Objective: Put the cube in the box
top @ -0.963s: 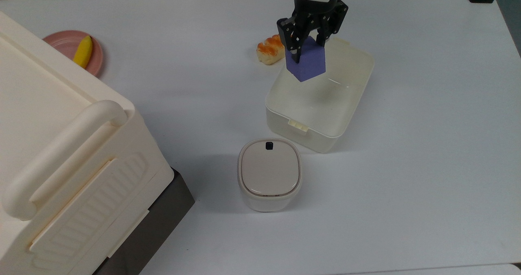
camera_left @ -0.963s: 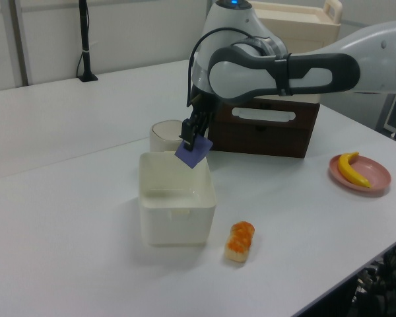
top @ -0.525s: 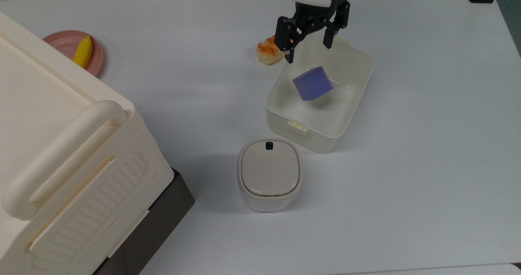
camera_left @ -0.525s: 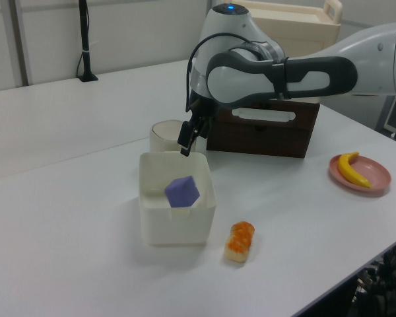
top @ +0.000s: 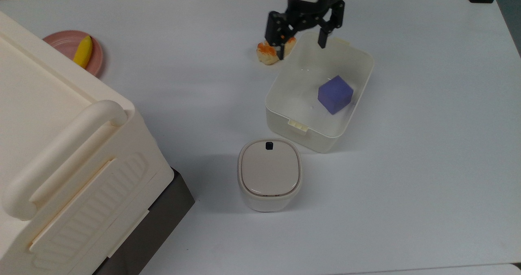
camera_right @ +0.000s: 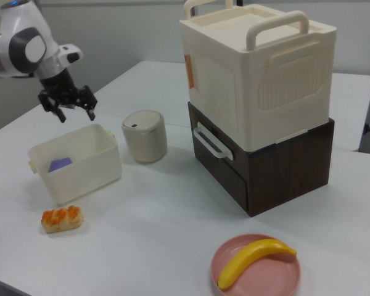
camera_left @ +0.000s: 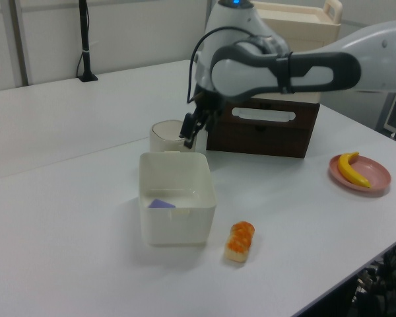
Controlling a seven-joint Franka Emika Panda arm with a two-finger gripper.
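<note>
A wide white table point(top: 407, 185) fills the scene, matte and evenly lit, with pale wall panels behind it in the left view and a dark stand point(camera_left: 84, 39) upright at its far edge. The biggest thing on it is a large cream bin point(camera_right: 259, 74) with thick handles, stacked on a dark brown drawer unit point(camera_right: 277, 166). The white arm point(camera_left: 303, 69) reaches in above the table, and its gripper point(top: 301, 33) hangs over the box's far rim in the top view — fingers point(top: 280, 39) spread wide, holding nothing. The box point(top: 303, 130) sits near the table's middle, open-topped. The cube point(top: 335, 94) lies inside it on the floor, against the wall on the top view's right. A rounded canister point(top: 269, 173) with a beige lid stands just beside the box. A pink plate point(camera_right: 259, 274) carries a yellow banana point(camera_right: 253, 259), well apart from the box. A small orange-topped bread roll point(camera_right: 61, 218) lies near the box's outer wall.
</note>
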